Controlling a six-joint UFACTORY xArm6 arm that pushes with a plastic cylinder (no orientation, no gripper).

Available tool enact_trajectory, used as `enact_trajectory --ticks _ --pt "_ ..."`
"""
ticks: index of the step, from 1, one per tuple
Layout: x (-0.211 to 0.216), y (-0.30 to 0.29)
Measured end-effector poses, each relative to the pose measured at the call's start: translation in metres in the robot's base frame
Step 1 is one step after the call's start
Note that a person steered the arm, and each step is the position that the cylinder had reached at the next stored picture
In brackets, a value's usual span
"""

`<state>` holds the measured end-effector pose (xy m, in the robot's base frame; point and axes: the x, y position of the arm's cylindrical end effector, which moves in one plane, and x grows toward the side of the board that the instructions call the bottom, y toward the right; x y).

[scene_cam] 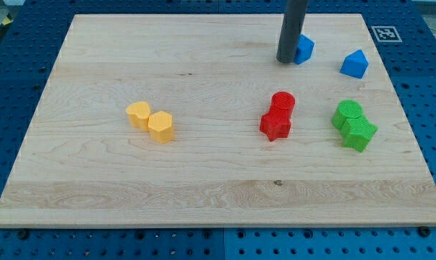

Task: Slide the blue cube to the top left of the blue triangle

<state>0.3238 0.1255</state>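
Observation:
My tip (285, 61) rests on the wooden board (203, 180) near the view's top, right of centre. It touches the left side of a blue block (304, 49), which it partly hides; this looks like the blue cube. A second blue block with a peaked top, the blue triangle (354, 64), lies to the right and slightly below, about 70 pixels from the first.
Two red blocks (278, 115) sit together below my tip. Two green blocks (353, 125) sit together at the right. Two yellow blocks (150, 120) sit together left of centre. A black-and-white marker (386, 33) is at the board's top right corner.

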Motion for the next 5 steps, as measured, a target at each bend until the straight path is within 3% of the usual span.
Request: enact_trajectory --ticks 3,5 --pt "0.0 0.036" --pt "0.0 0.002"
